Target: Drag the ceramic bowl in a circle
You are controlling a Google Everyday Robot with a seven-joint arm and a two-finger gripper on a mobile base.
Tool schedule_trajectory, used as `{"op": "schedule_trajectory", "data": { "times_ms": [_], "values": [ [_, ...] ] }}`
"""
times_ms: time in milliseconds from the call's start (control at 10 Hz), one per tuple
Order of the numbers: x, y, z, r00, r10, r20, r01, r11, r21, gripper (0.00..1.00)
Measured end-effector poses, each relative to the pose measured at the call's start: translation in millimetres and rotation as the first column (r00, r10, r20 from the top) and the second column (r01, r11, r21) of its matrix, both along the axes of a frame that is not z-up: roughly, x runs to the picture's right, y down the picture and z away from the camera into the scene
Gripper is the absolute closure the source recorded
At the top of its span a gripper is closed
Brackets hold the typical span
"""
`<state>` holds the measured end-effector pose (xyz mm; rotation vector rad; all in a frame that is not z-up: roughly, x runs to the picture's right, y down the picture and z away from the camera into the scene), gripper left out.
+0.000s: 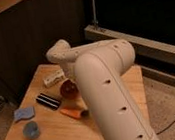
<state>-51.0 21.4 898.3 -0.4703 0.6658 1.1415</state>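
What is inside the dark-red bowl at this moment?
The arm reaches down over the bowl, and the hand at the bowl is covered by the arm. Most of the glossy red bowl shows; the inside looks empty. The carrot lies outside, just in front.
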Motion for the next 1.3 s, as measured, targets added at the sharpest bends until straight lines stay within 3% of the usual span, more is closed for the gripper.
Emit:
{"op": "schedule_trajectory", "data": {
  "times_ms": [400,700,800,1000,1200,1300],
  "values": [
    [27,-55,30.5,0.996,-0.017,-0.088,0.024,0.9970,0.074,1.00],
    [44,-93,41.6,0.988,-0.032,-0.153,0.053,0.9901,0.130,1.00],
    [59,-96,41.9,0.982,-0.026,-0.185,0.051,0.9902,0.130,1.00],
    [99,-83,38.3,0.964,0.017,-0.264,0.011,0.9942,0.107,1.00],
    [150,-41,27.0,0.931,0.082,-0.356,-0.069,0.9964,0.049,1.00],
    [171,-16,18.3,0.913,0.112,-0.393,-0.113,0.9934,0.019,1.00]
  ]
}}
